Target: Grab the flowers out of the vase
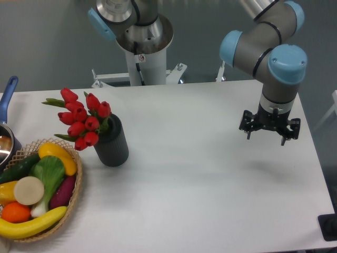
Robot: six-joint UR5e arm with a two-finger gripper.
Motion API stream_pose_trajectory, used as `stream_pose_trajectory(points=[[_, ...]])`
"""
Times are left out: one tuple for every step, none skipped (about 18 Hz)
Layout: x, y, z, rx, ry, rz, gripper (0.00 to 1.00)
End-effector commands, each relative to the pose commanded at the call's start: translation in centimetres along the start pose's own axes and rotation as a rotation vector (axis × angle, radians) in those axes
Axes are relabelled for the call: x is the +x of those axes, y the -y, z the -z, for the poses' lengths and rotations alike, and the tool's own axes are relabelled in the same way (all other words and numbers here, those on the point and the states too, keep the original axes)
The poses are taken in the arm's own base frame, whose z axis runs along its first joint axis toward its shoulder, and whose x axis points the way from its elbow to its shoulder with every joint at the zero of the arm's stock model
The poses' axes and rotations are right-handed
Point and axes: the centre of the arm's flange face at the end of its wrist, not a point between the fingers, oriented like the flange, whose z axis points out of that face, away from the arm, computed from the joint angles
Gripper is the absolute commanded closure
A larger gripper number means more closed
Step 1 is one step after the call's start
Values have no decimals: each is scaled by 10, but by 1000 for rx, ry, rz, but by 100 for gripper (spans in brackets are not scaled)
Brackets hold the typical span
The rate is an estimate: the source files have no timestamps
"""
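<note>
Gripper (269,135) hanging released, far right of flowers (80,118); stems hiding inside vase (111,142), standing on white table (210,174).

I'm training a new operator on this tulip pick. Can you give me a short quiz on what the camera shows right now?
1. True or false: the flowers are already out of the vase.
2. Which sits nearest the vase? A) basket B) gripper C) pot
3. Fill in: the gripper hangs over the table's ____ side as the camera sees it.

Key
1. False; the stems sit in the vase and the blooms lean out to the camera's left.
2. A
3. right
</note>
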Motion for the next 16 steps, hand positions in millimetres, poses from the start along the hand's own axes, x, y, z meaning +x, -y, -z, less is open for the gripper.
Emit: stream_pose_trajectory(points=[[0, 0, 0, -1, -1, 0, 0], [1, 0, 0, 1, -2, 3, 0], [1, -1, -1, 3, -7, 2, 0], [0, -1, 1, 7, -6, 0, 0], [0, 0, 2, 14, 3, -2, 0], [2, 0, 1, 24, 9, 0, 0], [7, -1, -3, 37, 7, 2, 0], [13, -2, -4, 64, 13, 5, 0], [22, -4, -9, 101, 20, 10, 0], [32, -6, -8, 143, 38, 34, 0], [42, -10, -7, 170, 53, 58, 0], [53, -15, -8, 193, 53, 63, 0], [63, -17, -2, 227, 45, 59, 0], [74, -16, 8, 265, 35, 49, 0], [85, -15, 18, 295, 32, 39, 0], [94, -12, 23, 315, 24, 28, 0]])
